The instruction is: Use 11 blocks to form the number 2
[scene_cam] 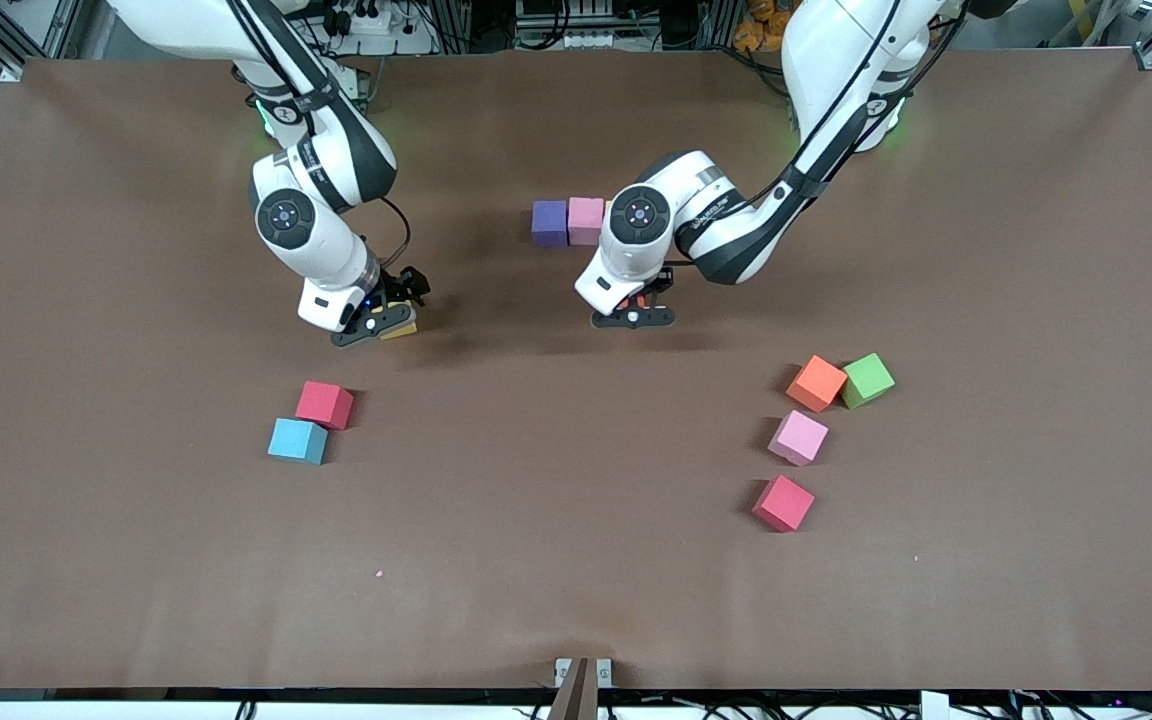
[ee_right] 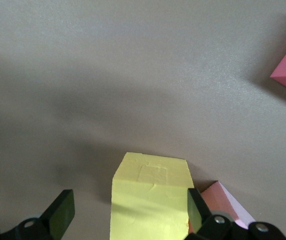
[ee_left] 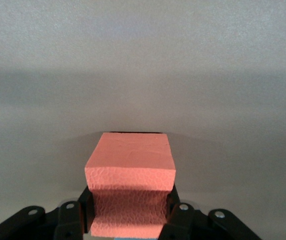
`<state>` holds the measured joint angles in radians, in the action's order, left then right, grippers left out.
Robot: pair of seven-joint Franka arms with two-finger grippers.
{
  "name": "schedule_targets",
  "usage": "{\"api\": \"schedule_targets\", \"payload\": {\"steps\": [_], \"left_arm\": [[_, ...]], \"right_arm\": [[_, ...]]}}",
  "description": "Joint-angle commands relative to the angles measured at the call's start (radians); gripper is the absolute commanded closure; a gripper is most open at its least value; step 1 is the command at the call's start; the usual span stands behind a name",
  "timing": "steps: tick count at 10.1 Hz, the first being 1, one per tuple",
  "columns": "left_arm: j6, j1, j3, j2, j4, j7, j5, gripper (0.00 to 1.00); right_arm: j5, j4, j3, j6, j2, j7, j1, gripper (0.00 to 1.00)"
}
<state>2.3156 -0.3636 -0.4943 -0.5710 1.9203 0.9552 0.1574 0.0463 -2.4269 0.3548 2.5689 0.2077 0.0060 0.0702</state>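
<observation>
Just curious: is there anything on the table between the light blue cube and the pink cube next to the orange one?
No. In the front view, only bare table lies between the light blue cube and that pink cube.

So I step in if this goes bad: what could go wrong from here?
1. The left gripper squeezes its orange block hard enough to dent it; released, it may spring back and land crooked beside the pink block and purple block.
2. The right gripper stands open around a yellow block, with another pink block right beside one finger; closing could nudge it.
</observation>
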Motion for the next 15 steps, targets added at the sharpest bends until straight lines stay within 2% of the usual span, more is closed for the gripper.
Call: {"api": "schedule_targets", "payload": {"steps": [1,3,8,13,14,15], "left_arm": [[0.057,-0.011,0.000,0.014,0.038,0.034,0.002,0.48],[0.061,-0.012,-0.001,0.014,0.046,0.036,0.004,0.48],[0.062,-0.028,-0.001,0.014,0.062,0.039,0.004,0.48],[0.062,-0.028,-0.010,0.016,0.083,0.039,0.005,0.46],[0.062,-0.028,-0.010,0.016,0.088,0.039,0.020,0.40],[0.062,-0.026,-0.010,0.014,0.088,0.039,0.034,0.00]], "right_arm": [[-0.008,-0.034,0.009,0.010,-0.033,0.000,-0.012,0.00],[-0.011,-0.053,0.007,0.046,-0.024,0.000,-0.013,0.00],[-0.011,-0.047,0.007,0.033,-0.030,-0.008,-0.023,0.00],[-0.011,-0.014,0.007,-0.084,-0.086,-0.009,-0.040,0.00],[-0.011,-0.015,0.006,-0.079,-0.082,-0.005,-0.040,0.00],[-0.011,-0.020,0.006,-0.061,-0.073,-0.001,-0.035,0.00]]}}
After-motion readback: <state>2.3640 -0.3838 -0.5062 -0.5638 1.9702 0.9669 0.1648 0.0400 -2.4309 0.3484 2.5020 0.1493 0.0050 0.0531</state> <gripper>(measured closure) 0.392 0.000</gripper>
